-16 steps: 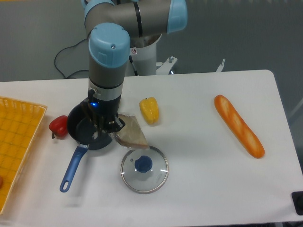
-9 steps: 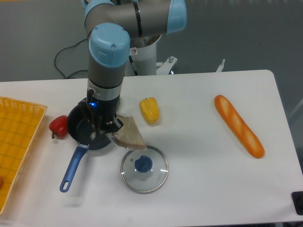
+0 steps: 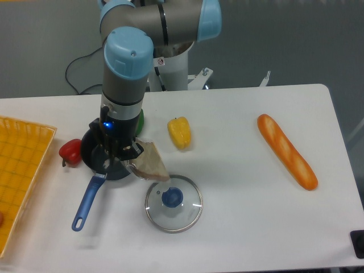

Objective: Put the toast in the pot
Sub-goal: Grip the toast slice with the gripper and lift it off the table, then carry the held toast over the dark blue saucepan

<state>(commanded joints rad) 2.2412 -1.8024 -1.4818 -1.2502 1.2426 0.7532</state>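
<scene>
1. My gripper (image 3: 126, 160) hangs at the left-centre of the frame, pointing down from the grey and pale-blue arm (image 3: 126, 68) that comes in from the top.
2. My fingers are pinched on the left edge of the toast (image 3: 150, 164); the slice sticks out to the lower right of them, tilted, its pale tan face up and its darker crust along the edges.
3. The toast sits at the right rim of the pot (image 3: 95, 156), partly over it and partly over the table; I cannot tell whether it touches the rim.
4. The pot is a dark round pan directly under my wrist, mostly hidden by it. Its blue handle (image 3: 87, 202) runs down and to the left toward the lower left of the frame.
5. The glass lid (image 3: 173, 202) with its blue knob lies flat on the white table (image 3: 244, 227), just below and right of the toast, close to its lower corner.
6. A red pepper (image 3: 70, 151) lies just beside the pot's left side.
7. A yellow pepper (image 3: 179, 132) lies to the upper right of the toast, near it but apart.
8. A sliver of something green (image 3: 140, 121) shows behind my wrist, above the pot; I cannot tell what it is.
9. An orange baguette (image 3: 286, 151) lies diagonally at the right of the frame, well apart from everything else.
10. A yellow tray (image 3: 20, 170) lies at the left edge of the frame, beyond the red pepper.
</scene>
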